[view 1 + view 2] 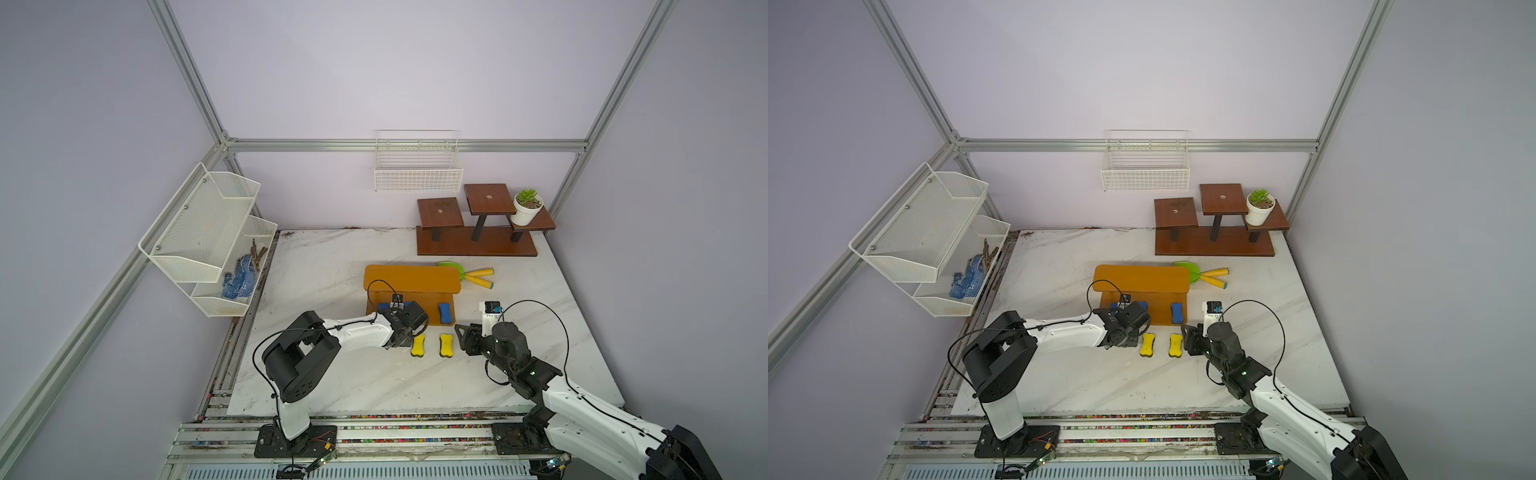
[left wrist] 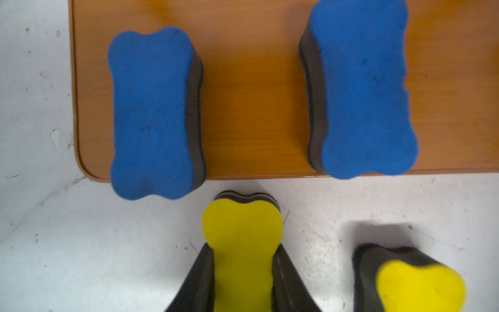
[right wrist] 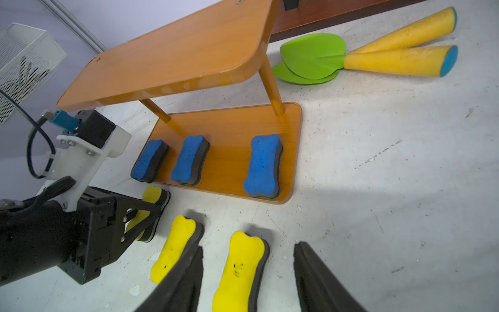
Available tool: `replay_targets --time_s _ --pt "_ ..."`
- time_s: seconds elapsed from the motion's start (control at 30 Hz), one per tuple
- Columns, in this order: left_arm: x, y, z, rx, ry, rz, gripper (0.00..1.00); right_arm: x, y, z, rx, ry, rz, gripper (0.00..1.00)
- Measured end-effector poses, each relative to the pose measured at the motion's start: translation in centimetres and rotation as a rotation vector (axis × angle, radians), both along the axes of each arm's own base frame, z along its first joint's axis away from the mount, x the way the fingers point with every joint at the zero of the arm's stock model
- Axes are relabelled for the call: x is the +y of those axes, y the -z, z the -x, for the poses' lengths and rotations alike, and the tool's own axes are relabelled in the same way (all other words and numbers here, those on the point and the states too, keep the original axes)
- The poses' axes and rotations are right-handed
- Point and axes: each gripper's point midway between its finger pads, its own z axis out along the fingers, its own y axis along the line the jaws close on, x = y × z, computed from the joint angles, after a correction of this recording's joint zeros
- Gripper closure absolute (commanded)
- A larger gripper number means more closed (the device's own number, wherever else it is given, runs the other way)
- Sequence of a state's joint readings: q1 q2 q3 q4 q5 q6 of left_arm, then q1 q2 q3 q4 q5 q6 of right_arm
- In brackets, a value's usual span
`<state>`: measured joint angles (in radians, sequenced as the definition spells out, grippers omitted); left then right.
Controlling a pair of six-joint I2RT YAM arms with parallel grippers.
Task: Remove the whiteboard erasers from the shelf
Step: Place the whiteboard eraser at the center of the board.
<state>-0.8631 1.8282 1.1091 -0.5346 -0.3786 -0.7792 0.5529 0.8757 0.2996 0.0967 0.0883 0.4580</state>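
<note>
Six whiteboard erasers: three blue on the shelf (image 3: pixel 229 151), three yellow on the marble table (image 3: pixel 378 189).
All lie near-to-far; left gripper (image 2: pixel 243 272) pinches one yellow eraser (image 2: pixel 243 237); right gripper (image 3: pixel 248 278) fingers spread.

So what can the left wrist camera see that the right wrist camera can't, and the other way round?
Only the left wrist view: nothing new, just a closer look at the left fingers flanking a yellow-topped bone-shaped eraser.

Only the right wrist view: a third blue-topped eraser, a third yellow one, the orange wooden shelf's upper step, and the green yellow-handled tool.

Both: two blue erasers on the lower step, two yellow ones on the white marble table.
</note>
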Motion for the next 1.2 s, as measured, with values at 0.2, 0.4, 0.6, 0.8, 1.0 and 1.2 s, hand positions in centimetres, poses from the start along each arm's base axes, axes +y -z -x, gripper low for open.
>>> replay_targets --time_s 0.2,0.4,0.6,0.8,1.0,1.2 --pt "0.1 0.4 -0.1 0.01 0.001 -0.004 0.46 0.0 0.3 -0.1 0.003 0.004 0.01 0.4" --pt "0.1 0.4 0.0 0.017 -0.001 0.002 0.51 0.0 1.1 -0.2 0.023 0.001 0.033 0.4" --pt "0.4 0.4 0.9 0.058 0.001 0.008 0.55 0.2 1.2 -0.6 0.032 -0.003 0.044 0.4" --pt "1.5 0.0 2.4 0.098 -0.007 0.001 0.56 0.6 0.2 -1.1 0.014 -0.006 0.04 0.4" --pt "1.8 -0.1 2.8 0.108 -0.018 0.008 0.56 0.6 0.2 -1.1 0.016 -0.011 0.039 0.4" --pt "1.8 0.0 3.0 0.114 -0.025 0.014 0.51 0.7 -0.2 -1.1 0.003 -0.013 0.031 0.4"
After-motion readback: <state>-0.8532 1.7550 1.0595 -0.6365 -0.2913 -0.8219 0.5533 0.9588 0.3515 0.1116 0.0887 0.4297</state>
